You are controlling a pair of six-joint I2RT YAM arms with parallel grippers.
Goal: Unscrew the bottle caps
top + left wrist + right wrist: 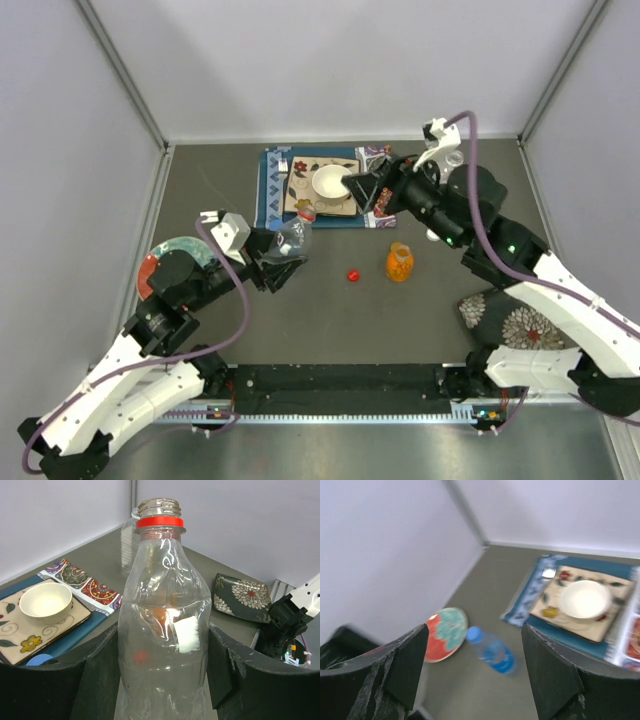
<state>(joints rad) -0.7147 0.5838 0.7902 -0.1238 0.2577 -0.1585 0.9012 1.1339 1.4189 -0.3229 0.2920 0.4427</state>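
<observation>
The left tool (162,680) gripped a clear bottle (160,610) by its body, its threaded neck bare above a red ring (160,522). The red cap (353,274) lay on the desk (300,320), between that bottle and an orange bottle (399,263) to its right. The right tool (358,187) hung beside the white bowl (328,182) on the far mat (268,195), jaws apart with nothing between them.

The top camera looks steeply down on the whole tabletop (300,320), while both wrist cameras look obliquely from closer, all sharing the white bowl (330,182).
</observation>
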